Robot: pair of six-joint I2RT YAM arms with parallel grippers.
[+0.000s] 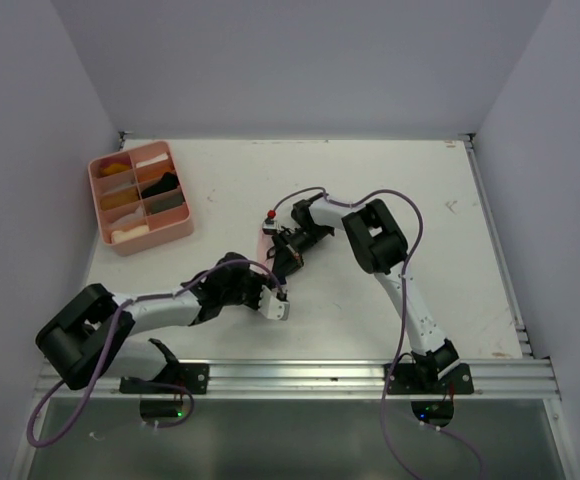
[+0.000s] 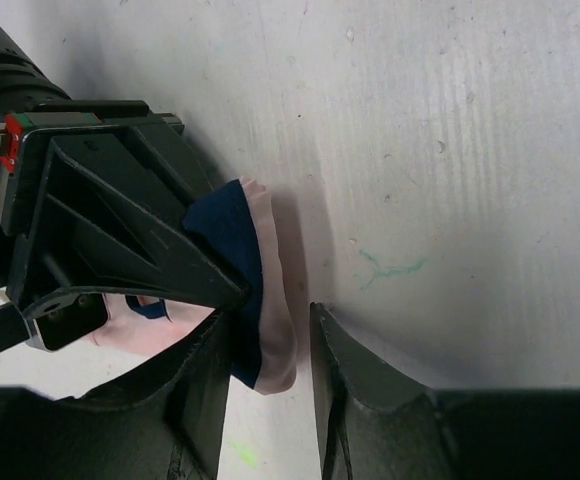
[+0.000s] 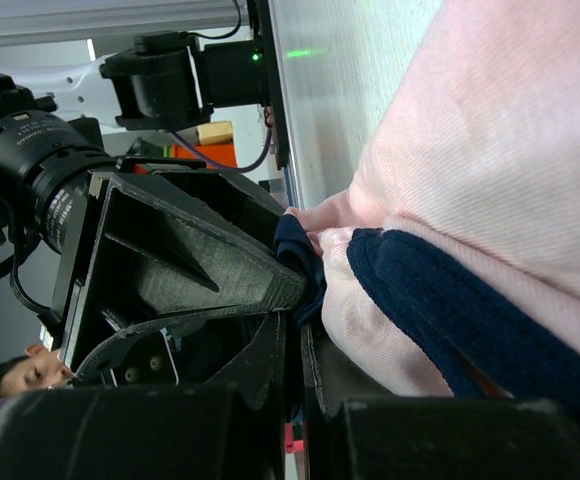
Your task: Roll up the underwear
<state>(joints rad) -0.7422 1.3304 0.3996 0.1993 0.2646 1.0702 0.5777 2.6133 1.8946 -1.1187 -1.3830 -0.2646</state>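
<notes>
The pale pink underwear (image 1: 265,243) with dark blue edging lies mid-table, partly rolled. My right gripper (image 1: 282,258) is shut on its dark edge; in the right wrist view the edging runs between the nearly closed fingers (image 3: 300,325), and the pink cloth (image 3: 490,150) bulges to the right. My left gripper (image 1: 278,295) faces it from the near side. In the left wrist view its jaws (image 2: 268,318) straddle the rolled end of the underwear (image 2: 275,300). The left finger touches the cloth and a thin gap shows at the right finger (image 2: 345,380).
A pink compartment tray (image 1: 185,226) stands at the far left of the table, with dark, orange and pale items in its sections. The two grippers sit nearly tip to tip. A metal rail (image 1: 300,375) runs along the near edge.
</notes>
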